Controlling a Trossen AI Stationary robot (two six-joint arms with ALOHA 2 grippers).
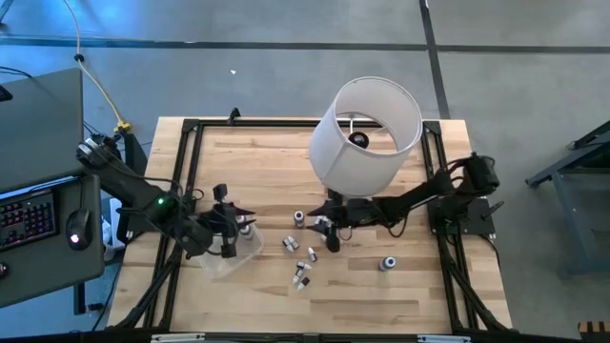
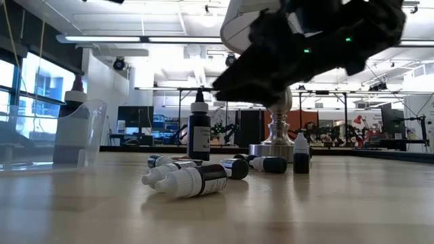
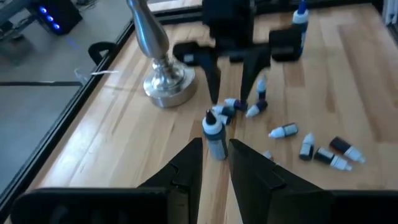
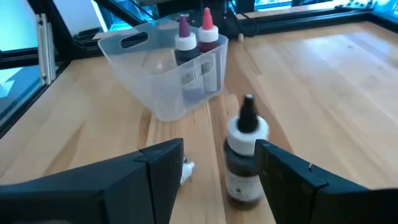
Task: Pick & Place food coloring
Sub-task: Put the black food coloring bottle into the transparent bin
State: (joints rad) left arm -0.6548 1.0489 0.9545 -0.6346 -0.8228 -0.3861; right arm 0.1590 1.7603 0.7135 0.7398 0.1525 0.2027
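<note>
Several tiny food coloring bottles [image 1: 303, 257] lie scattered on the wooden table [image 1: 276, 171], also seen in the low view [image 2: 190, 177]. One dark-capped bottle [image 4: 245, 149] stands upright just ahead of my right gripper [image 4: 219, 152], which is open; the left wrist view shows this bottle [image 3: 216, 134] in front of those fingers. My left gripper [image 1: 229, 224] hovers open above the clear plastic tub [image 1: 233, 259]. Two bottles with purple and red caps [image 4: 196, 37] stand inside the tub [image 4: 168, 74]. A blue-capped bottle [image 1: 388, 263] stands apart.
A lamp with a big white shade [image 1: 367, 133] stands by its metal base [image 3: 163, 81] at the table's far side, close behind my right arm. A black frame [image 1: 181, 191] borders the table. Bare wood lies toward the near edge [image 1: 315, 310].
</note>
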